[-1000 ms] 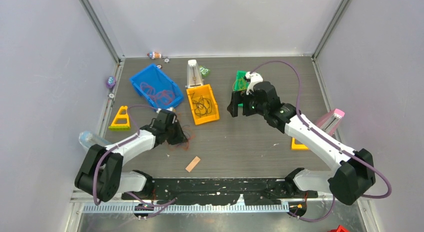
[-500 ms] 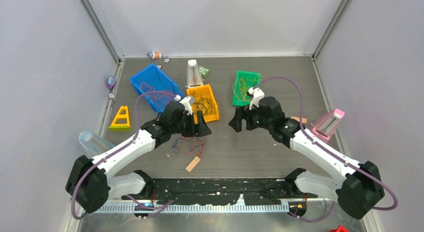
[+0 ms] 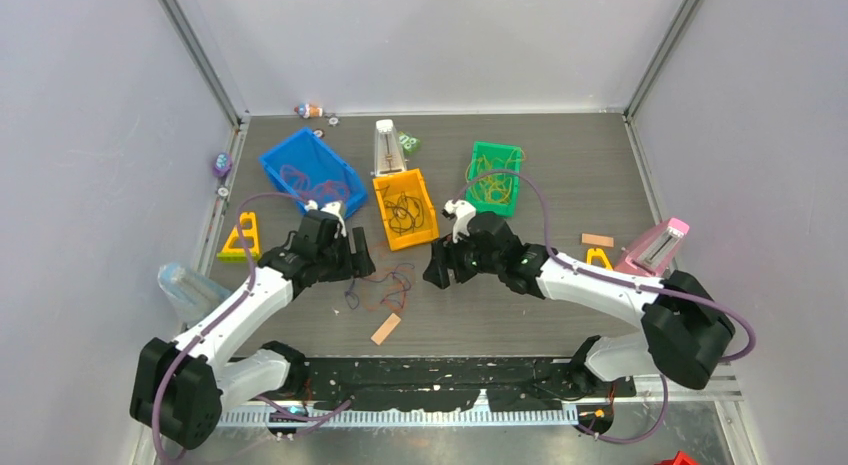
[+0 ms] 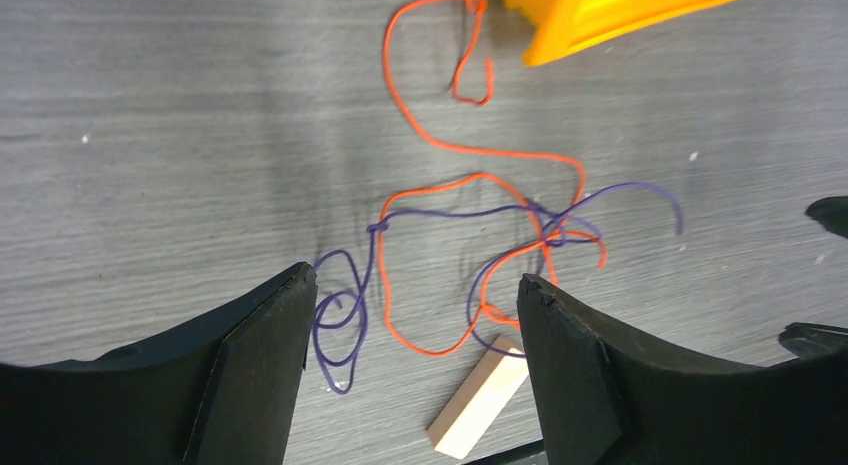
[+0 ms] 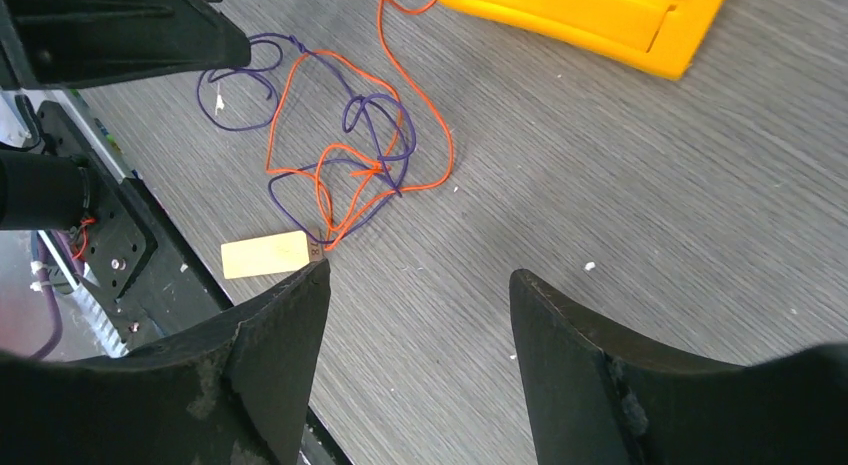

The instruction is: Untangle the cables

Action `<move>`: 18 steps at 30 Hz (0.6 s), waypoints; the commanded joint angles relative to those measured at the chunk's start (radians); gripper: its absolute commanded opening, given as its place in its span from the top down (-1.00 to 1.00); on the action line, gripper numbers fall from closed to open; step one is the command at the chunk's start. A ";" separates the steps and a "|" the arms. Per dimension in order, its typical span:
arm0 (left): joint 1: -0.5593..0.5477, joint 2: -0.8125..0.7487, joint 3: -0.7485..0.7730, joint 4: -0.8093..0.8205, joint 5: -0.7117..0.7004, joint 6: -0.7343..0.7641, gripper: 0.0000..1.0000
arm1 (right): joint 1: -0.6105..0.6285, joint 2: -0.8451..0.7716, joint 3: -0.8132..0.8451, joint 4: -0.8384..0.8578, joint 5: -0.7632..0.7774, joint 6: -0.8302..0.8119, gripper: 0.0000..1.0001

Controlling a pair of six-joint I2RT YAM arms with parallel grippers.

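Two cables lie loosely tangled on the grey table, an orange cable (image 4: 440, 145) and a purple cable (image 4: 450, 213). The tangle (image 3: 385, 285) sits between the two grippers and in front of the orange bin. My left gripper (image 3: 352, 263) hovers just left of it, open, with nothing between its fingers; in its wrist view (image 4: 415, 277) the strands lie below the jaws. My right gripper (image 3: 440, 270) stands to the right of the tangle (image 5: 350, 155), open and empty (image 5: 420, 271) over bare table.
A small wooden block (image 3: 386, 329) lies just in front of the tangle. Behind stand a blue bin (image 3: 283, 145) with red cables, an orange bin (image 3: 380, 210) with dark cables and a green bin (image 3: 498, 147) with yellow cables. Yellow triangles (image 3: 238, 240) and a pink-topped object (image 3: 660, 243) sit at the sides.
My left gripper opened, letting the strands go, swung right, then drew back left. My right arm came from the green bin down and left to the tangle, jaws narrowing somewhat.
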 commanded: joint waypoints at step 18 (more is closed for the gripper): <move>-0.003 0.030 0.043 -0.045 0.017 0.065 1.00 | 0.019 -0.008 0.030 0.083 0.069 0.008 -0.67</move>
